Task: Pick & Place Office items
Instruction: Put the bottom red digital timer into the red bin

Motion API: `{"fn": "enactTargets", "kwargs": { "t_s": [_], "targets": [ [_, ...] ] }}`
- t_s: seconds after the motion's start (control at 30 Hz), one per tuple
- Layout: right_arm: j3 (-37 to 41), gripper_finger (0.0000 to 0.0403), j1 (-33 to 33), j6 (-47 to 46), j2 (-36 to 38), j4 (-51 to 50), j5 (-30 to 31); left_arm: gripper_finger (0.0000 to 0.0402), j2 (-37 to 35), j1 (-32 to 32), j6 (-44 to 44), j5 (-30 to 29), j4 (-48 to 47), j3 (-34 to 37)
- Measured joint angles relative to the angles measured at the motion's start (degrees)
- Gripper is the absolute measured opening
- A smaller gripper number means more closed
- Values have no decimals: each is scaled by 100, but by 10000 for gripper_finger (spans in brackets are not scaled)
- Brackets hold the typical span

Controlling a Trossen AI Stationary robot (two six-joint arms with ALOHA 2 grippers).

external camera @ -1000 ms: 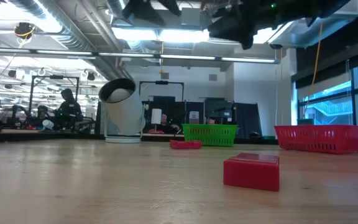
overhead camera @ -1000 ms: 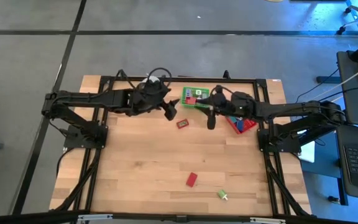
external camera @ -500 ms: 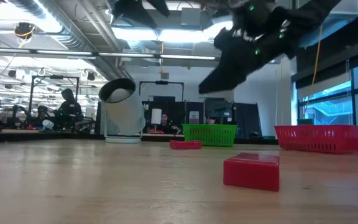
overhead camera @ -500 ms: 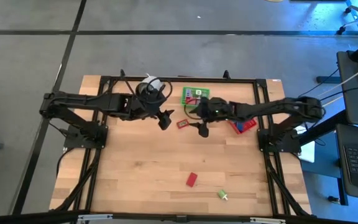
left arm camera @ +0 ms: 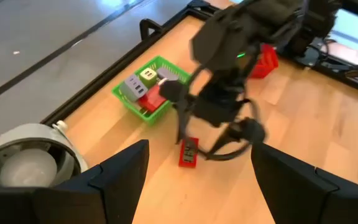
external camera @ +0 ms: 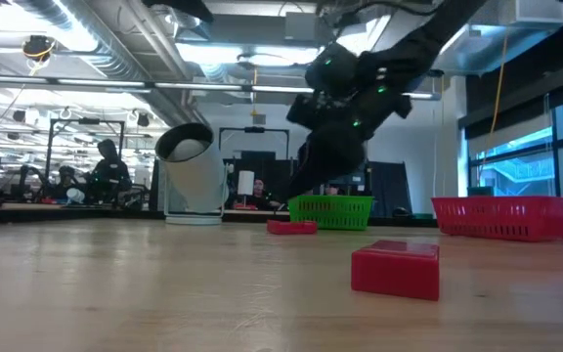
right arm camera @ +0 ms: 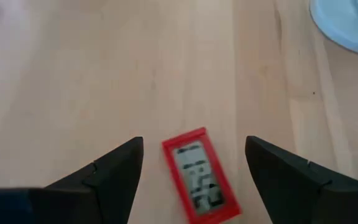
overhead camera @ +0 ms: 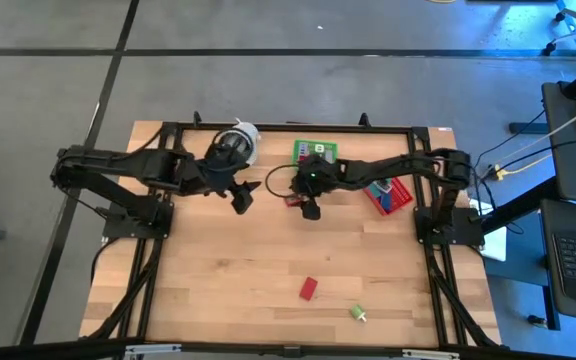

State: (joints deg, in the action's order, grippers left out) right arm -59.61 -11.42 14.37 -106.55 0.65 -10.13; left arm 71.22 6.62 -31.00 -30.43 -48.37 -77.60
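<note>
Right gripper (right arm camera: pixel 188 163) hangs wide open and empty over the flat red rectangular packet (right arm camera: pixel 200 174), whose long axis runs roughly along the finger gap; left gripper (left arm camera: pixel 197 171), also spread and empty, waits farther off.

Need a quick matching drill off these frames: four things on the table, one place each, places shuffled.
Things:
1. red packet
2. green basket
3. red block
4. white canister

Places:
A. beside the left arm's pincer, at the table's far edge
B. alone on bare wood in the near half of the table
C. on the wood between the open fingers of the right pincer
D. far edge of the table, holding small items

Pairs: 1-C, 2-D, 3-B, 4-A
</note>
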Motion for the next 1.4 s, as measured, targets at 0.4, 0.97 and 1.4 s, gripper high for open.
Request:
{"fn": "enactTargets", "kwargs": {
  "t_s": [0.4,0.97,1.4],
  "targets": [
    [-795,284,-472,-26,-827,-975,-470,278,-382,515,-18,-218,-343,-2],
    [-867,284,-305,-83,-797,-1091,-1091,278,-377,615,175,-910,-337,-2],
    [-1481,284,-121,572,-801,-1348,-633,278,-373,492,176,-1537,-337,-2]
  ]
}}
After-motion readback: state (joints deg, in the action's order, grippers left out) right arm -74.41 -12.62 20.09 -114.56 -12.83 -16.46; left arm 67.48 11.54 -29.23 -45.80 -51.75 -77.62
